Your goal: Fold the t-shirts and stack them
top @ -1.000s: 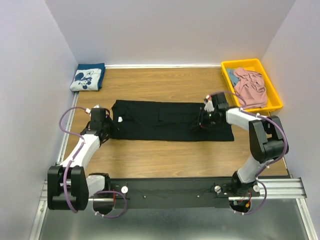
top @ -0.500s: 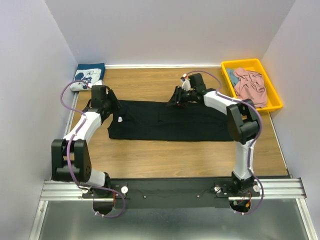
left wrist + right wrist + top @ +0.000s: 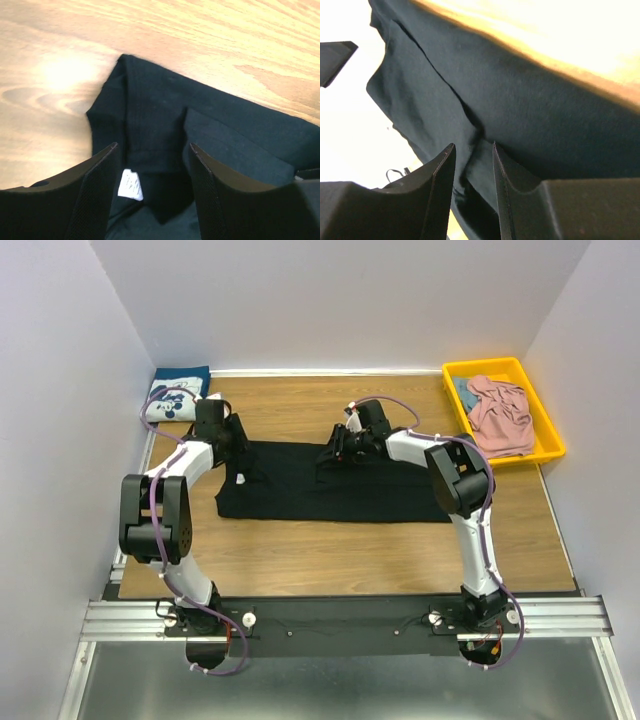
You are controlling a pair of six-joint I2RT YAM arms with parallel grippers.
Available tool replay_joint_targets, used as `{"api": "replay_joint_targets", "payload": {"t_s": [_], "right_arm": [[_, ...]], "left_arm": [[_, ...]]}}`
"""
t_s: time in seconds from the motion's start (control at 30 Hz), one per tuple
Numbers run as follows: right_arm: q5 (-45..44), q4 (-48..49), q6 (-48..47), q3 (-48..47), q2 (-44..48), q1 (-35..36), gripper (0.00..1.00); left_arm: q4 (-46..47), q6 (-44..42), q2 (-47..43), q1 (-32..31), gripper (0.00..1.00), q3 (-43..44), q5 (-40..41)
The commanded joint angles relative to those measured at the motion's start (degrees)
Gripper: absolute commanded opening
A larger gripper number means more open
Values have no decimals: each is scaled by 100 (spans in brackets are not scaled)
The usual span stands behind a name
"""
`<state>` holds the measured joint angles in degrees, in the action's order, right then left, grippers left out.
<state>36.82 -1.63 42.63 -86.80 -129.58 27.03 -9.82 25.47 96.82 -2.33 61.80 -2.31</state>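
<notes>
The large black t-shirt lies spread lengthwise on the wooden table. My left gripper hangs over its far left corner. In the left wrist view the jaws stand apart over the collar, with a white label between them. My right gripper is at the middle of the shirt's far edge. In the right wrist view its jaws are nearly together with a raised fold of the black cloth between them. The navy mouse-print t-shirt lies folded at the back left corner. The pink t-shirt lies crumpled in the bin.
A yellow bin stands at the back right and holds the pink shirt and a bit of blue cloth. White walls close in the table on three sides. Bare wood shows in front of and behind the black shirt.
Both grippers have moved toward the shirt's far edge. The right one went far to the left, and the shirt's right end has drawn in slightly.
</notes>
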Motion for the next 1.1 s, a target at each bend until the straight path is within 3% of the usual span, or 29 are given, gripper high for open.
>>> {"api": "replay_joint_targets", "payload": {"t_s": [0.0, 0.33, 0.5, 0.67, 0.8, 1.07], "right_arm": [[-43, 330, 149, -302, -252, 22, 42], [45, 347, 333, -425, -472, 119, 42], [141, 347, 342, -495, -516, 154, 36], [150, 356, 290, -513, -525, 163, 21], [168, 356, 254, -504, -542, 154, 1], [203, 356, 228, -504, -586, 163, 1]], "left_arm": [[60, -201, 293, -92, 64, 236, -235], [33, -201, 681, -242, 63, 456, -323], [33, -227, 795, -295, 63, 508, -376], [7, -262, 918, -356, 62, 605, -394], [24, -289, 1076, -374, 60, 710, -350], [121, -341, 1401, -409, 44, 1018, -42]]}}
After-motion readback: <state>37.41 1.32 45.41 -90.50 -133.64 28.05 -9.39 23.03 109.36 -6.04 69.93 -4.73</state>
